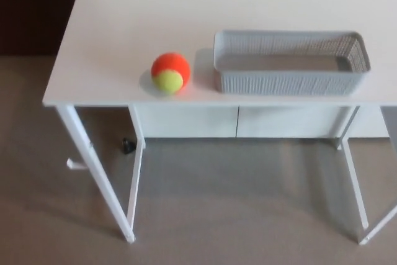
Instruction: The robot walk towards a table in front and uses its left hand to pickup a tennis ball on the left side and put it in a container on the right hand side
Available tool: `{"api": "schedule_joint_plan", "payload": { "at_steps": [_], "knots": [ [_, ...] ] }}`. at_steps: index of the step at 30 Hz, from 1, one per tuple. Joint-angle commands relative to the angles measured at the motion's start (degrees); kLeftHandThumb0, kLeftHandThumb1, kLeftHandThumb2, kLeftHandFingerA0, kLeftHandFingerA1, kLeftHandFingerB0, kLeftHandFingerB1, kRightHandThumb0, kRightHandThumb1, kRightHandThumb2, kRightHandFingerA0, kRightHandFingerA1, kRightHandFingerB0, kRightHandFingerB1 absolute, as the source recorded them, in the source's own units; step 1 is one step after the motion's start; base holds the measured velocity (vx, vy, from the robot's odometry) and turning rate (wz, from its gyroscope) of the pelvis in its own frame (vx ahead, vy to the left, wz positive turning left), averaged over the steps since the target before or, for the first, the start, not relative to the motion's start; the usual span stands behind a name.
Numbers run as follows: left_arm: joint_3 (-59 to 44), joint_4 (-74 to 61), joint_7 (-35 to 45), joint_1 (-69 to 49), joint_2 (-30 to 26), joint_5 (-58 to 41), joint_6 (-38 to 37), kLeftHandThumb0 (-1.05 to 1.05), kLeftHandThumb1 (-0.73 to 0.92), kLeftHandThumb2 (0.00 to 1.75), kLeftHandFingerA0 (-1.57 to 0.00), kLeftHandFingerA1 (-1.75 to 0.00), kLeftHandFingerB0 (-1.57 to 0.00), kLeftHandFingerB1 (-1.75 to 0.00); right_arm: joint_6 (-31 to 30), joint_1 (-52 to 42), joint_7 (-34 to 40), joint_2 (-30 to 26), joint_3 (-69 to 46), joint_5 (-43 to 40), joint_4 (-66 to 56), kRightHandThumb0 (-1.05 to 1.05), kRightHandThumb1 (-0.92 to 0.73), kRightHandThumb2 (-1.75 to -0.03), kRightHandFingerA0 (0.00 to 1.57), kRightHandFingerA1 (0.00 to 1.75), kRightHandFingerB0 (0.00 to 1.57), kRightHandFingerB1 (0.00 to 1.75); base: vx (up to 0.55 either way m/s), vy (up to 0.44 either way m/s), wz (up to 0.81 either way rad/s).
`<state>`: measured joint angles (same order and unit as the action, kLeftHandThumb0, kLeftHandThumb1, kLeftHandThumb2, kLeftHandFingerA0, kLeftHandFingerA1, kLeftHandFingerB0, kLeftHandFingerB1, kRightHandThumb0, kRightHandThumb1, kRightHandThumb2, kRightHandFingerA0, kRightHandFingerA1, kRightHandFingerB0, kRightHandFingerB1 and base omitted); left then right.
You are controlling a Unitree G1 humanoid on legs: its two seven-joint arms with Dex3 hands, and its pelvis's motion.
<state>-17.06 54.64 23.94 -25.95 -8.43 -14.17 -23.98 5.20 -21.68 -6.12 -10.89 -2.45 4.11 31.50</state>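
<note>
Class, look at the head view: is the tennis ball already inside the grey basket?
No, the tennis ball rests on the white table, left of the empty grey basket.

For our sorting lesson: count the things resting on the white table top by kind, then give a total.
orange and yellow tennis ball: 1
grey basket: 1
Total: 2
</note>
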Motion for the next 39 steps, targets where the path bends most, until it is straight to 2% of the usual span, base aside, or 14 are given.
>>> {"api": "schedule_joint_plan", "payload": {
  "at_steps": [1, 6, 13, 22, 35, 36, 39],
  "knots": [
    [0.1, -1.6, -2.1, 1.0, -0.9, 1.2, -0.1, -0.19, 0.46, 0.54, -0.31, -0.38, -0.26, -0.3, -1.0, 2.1, 0.2, 0.2, 0.0, -0.4, 0.6, -0.05, -0.82, -0.8, 0.02, 0.29, 0.0, 0.18, 0.28, 0.153, -0.23],
    [-0.1, -3.8, -1.9, -0.3, -0.5, 0.4, 0.5, -0.19, 0.46, 0.54, -0.31, -0.38, -0.27, -0.3, -0.3, 1.6, 0.1, 0.2, 0.4, -0.1, -0.1, -0.02, -0.83, -0.79, 0.01, 0.31, 0.0, 0.18, 0.37, 0.192, -0.24],
    [1.0, -5.4, -3.8, 0.8, -0.8, 2.0, 1.0, -0.22, 0.46, 0.54, -0.34, -0.38, -0.26, -0.3, -3.4, 3.5, 0.4, -0.2, 0.9, 0.4, -2.1, -0.06, -0.82, -0.79, 0.01, 0.28, 0.0, 0.19, 0.28, 0.127, 0.05],
    [1.1, -7.9, -4.3, 1.3, -0.6, 1.2, 3.3, -0.19, 0.47, 0.54, -0.34, -0.38, -0.28, -0.3, 0.8, 6.9, 2.0, -1.0, 1.9, 2.2, 3.0, -0.03, -0.85, -0.72, 0.04, 0.38, 0.05, 0.22, 0.17, -0.116, 0.08],
    [1.4, -6.5, -4.6, 1.4, -1.2, 1.7, 2.0, -0.19, 0.47, 0.54, -0.38, -0.4, -0.3, -0.31, -1.7, 4.9, 2.8, -0.5, 2.6, 2.9, -2.5, 0.0, -0.87, -0.69, 0.06, 0.4, 0.07, 0.21, 0.0, 0.019, 0.0],
    [1.4, -6.6, -4.8, 1.7, -1.3, 1.6, 2.3, -0.2, 0.47, 0.54, -0.38, -0.4, -0.31, -0.31, -1.8, 5.4, 2.7, -0.5, 2.6, 2.9, -2.3, 0.0, -0.89, -0.66, 0.06, 0.4, 0.0, 0.3, 0.02, 0.297, -0.39],
    [1.8, -7.2, -5.0, 2.2, -1.6, 1.8, 3.0, -0.22, 0.48, 0.54, -0.37, -0.39, -0.3, -0.31, -1.9, 6.2, 2.7, -0.5, 2.7, 2.9, -2.3, 0.01, -0.88, -0.66, 0.06, 0.41, 0.0, 0.3, 0.03, 0.153, 0.06]
  ]
}}
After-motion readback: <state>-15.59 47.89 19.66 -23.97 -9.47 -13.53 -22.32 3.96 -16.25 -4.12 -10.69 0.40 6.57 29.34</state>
